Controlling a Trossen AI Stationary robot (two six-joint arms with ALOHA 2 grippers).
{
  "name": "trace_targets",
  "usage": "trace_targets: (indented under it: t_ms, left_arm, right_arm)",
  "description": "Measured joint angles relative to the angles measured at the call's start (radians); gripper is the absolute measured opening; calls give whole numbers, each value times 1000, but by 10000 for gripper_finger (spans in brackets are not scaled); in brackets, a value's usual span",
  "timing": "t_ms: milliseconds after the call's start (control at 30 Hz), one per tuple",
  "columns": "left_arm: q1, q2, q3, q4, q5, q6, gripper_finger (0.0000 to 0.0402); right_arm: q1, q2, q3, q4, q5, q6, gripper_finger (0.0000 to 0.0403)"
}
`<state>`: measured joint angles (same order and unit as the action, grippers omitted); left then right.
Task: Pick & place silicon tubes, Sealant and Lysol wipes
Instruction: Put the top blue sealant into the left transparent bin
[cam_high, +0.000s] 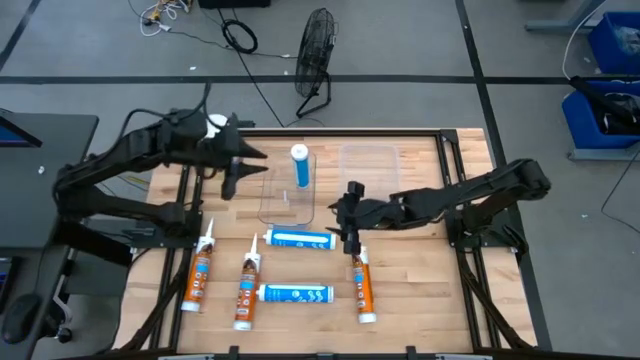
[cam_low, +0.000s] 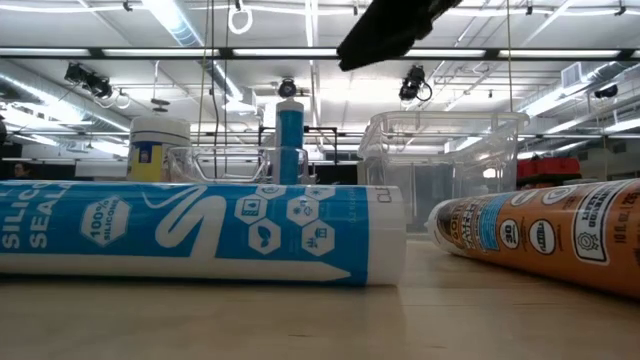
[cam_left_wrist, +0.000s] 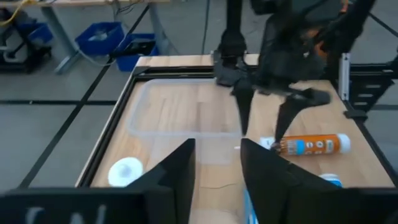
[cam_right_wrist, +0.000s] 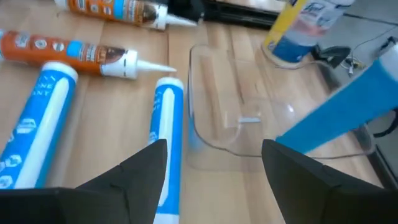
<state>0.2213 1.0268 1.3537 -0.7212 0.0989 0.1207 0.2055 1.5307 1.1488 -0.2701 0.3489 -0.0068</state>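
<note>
High view has the right pincer (cam_high: 352, 232) spread open and holding nothing mid-desk beside a blue silicone tube (cam_high: 300, 240), so I'd guess grabbing that's next, while the left pincer (cam_high: 243, 166), mostly closed, hovers by the Lysol wipes (cam_high: 214, 124) at the far-left edge.

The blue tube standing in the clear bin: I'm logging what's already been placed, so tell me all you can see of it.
The blue tube stands upright inside the left clear bin, near its far end. It has a blue body, looking like plastic, with a white top seen from above. The low view shows it rising above the bin's rim. Neither tool touches it; its base contact is not clearly visible.
</note>
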Motion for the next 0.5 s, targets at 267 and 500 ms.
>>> trace_targets:
  t_ms: [267, 500]
  left_arm:
    - [-141, -8, -14, 14, -20, 22, 26]
    - [-223, -8, -88, 59, -20, 22, 14]
  right_arm:
    - [4, 44, 0, 3, -31, 41, 268]
    - [6, 113, 0, 2, -76, 80, 268]
